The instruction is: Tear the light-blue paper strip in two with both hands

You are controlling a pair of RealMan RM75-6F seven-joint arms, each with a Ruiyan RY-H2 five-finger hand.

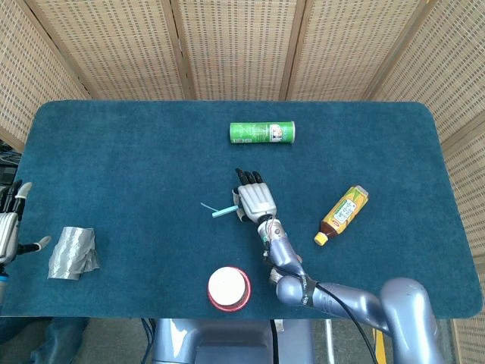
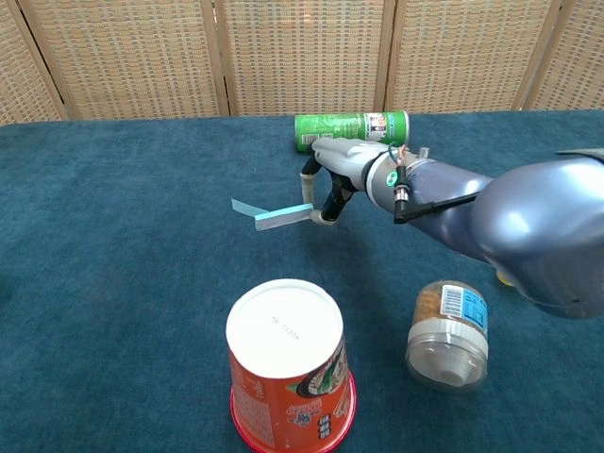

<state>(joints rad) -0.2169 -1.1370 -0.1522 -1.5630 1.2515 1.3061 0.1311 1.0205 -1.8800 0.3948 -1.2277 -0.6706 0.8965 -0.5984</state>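
The light-blue paper strip point(image 1: 220, 210) hangs a little above the blue table near its middle. My right hand point(image 1: 256, 199) pinches its right end from above, and the rest of the strip sticks out to the left. In the chest view the strip point(image 2: 278, 217) tilts slightly, held under the right hand point(image 2: 344, 175). My left hand point(image 1: 9, 227) is far off at the table's left edge, fingers apart and holding nothing. The chest view does not show it.
A green can point(image 1: 262, 133) lies on its side behind the right hand. A tea bottle point(image 1: 343, 214) lies to the right. A red cup point(image 1: 229, 288) stands upside down at the front edge. Grey crumpled foil point(image 1: 72, 252) sits beside the left hand.
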